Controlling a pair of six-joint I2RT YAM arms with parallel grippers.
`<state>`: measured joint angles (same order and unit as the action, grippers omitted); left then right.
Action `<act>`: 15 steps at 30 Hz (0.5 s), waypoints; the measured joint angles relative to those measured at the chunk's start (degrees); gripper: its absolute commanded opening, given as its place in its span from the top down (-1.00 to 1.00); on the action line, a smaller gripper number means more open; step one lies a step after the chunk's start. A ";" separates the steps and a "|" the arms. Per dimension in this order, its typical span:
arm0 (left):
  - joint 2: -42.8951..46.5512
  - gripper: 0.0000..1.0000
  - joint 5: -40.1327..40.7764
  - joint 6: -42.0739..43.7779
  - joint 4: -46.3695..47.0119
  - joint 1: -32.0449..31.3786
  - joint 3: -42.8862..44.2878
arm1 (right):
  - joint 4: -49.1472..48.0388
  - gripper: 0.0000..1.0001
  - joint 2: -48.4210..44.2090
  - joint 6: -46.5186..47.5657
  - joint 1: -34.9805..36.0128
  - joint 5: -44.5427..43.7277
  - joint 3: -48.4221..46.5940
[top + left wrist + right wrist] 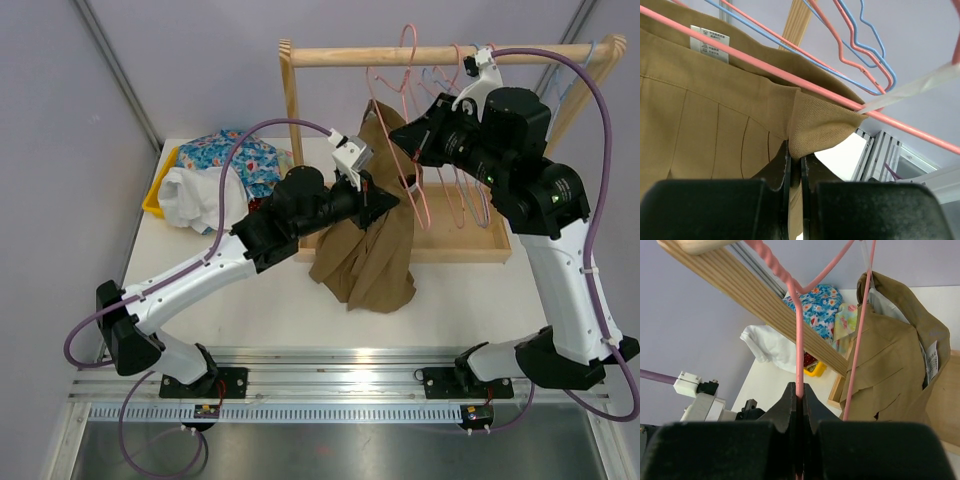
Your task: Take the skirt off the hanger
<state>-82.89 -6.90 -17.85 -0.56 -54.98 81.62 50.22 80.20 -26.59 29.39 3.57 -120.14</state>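
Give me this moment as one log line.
left gripper: shut on skirt waist corner | right gripper: shut on pink hanger | skirt: not yet off pink hanger

Matt tan twill cloth skirt [700, 125], smooth glossy pink hanger [798, 340], pale grained wooden rack [340, 57]

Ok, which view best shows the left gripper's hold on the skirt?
Left wrist: the left gripper pinches the skirt corner under the pink hanger. Top view hides the pinch; right wrist shows only hanging fabric.
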 measured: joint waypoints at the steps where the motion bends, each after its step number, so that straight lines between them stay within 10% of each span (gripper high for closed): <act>1: -0.02 1.00 0.04 0.09 -0.70 -0.20 0.55 | -0.57 1.00 -0.81 -0.13 0.02 -0.11 1.14; 15: -4.00 1.00 8.52 7.41 -14.95 -9.49 15.50 | -11.30 1.00 -4.31 -0.81 0.02 -11.65 12.35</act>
<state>-86.89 1.63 -10.44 -15.51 -64.47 97.12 38.92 75.90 -27.40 29.41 -8.08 -107.79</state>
